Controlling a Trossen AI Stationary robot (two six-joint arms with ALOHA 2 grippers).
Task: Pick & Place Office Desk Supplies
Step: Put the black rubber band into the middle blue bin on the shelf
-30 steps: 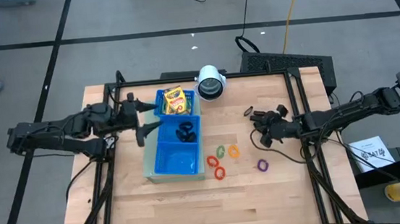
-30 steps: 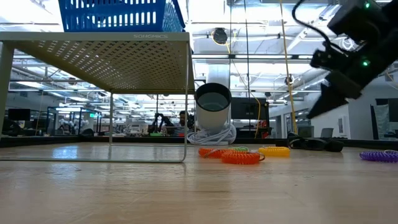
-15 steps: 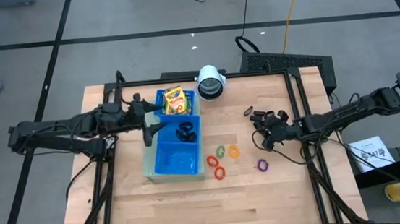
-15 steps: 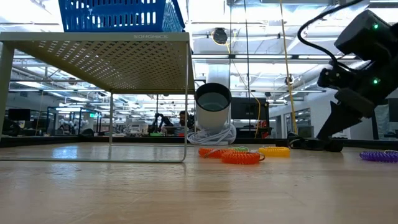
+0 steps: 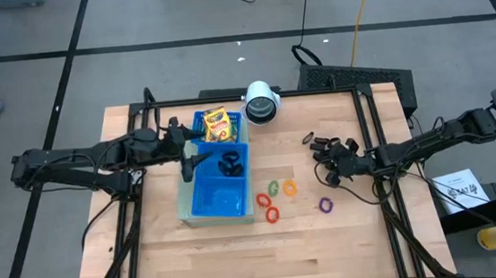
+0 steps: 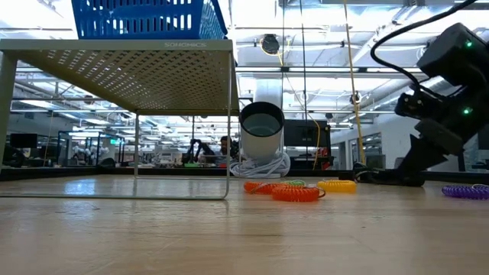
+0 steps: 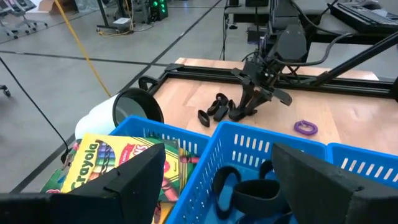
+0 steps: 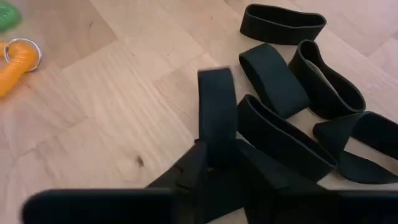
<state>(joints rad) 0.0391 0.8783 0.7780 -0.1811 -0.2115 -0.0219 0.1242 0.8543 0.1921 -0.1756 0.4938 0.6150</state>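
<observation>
A yellow-and-green crayon box (image 5: 216,124) lies in the far compartment of the blue tray (image 5: 216,200). Black bands (image 5: 230,165) lie in the tray's middle compartment. My left gripper (image 7: 217,186) hovers open over the tray's left side and touches nothing. Coloured rings lie flat on the wood: red (image 5: 271,214), green (image 5: 273,189), orange (image 5: 289,188), purple (image 5: 325,206). A pile of black bands (image 5: 320,142) lies at the right. My right gripper (image 5: 331,166) is down at that pile, shut on one black band (image 8: 217,106). My right gripper pinches one black band by its near end (image 8: 216,146) between its two fingers. The fingers slant down from the table's right side, their tips at table height (image 6: 409,180). The band stands on edge, reaching away from the fingers beside the other bands; I cannot tell whether it is off the wood.
A white cylinder with a dark centre (image 5: 261,102) stands at the far edge, behind the tray. A dark metal frame (image 5: 369,137) runs around the table top. Bare wood lies in front of the tray and the rings.
My right gripper has sunk onto the pile of black bands at the right and now has one band between its fingers. My left gripper has shifted a little toward the table's right, farther over the blue tray, still open.
</observation>
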